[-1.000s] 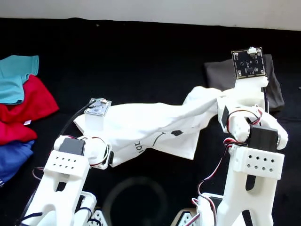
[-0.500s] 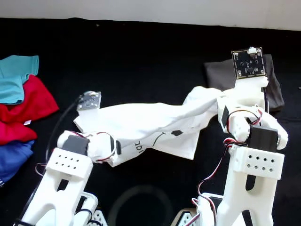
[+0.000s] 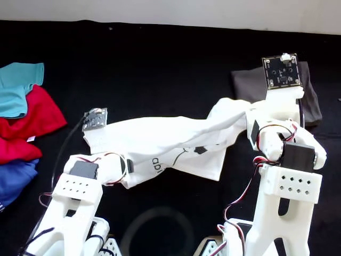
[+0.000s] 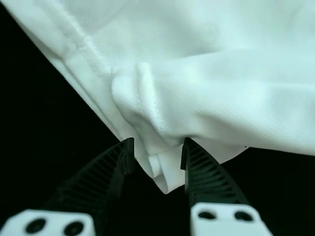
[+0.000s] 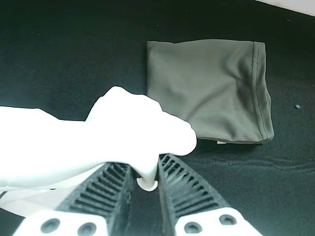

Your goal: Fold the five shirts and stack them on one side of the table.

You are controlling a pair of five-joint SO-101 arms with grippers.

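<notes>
White shirt [image 3: 170,146], not gripped by left fingers [image 4: 157,147], gripped by right fingers [image 5: 146,169]

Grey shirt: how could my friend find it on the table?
Start at the black table and go to the side where the right gripper pinches the white cloth shirt. Just beyond that gripper lies the grey cloth shirt. It alone is folded into a neat flat rectangle.

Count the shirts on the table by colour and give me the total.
White fabric shirt, stretched out: 1
Dark grey fabric shirt, folded: 1
Teal fabric shirt, crumpled: 1
Red fabric shirt, crumpled: 1
Blue fabric shirt, crumpled: 1
Total: 5
</notes>
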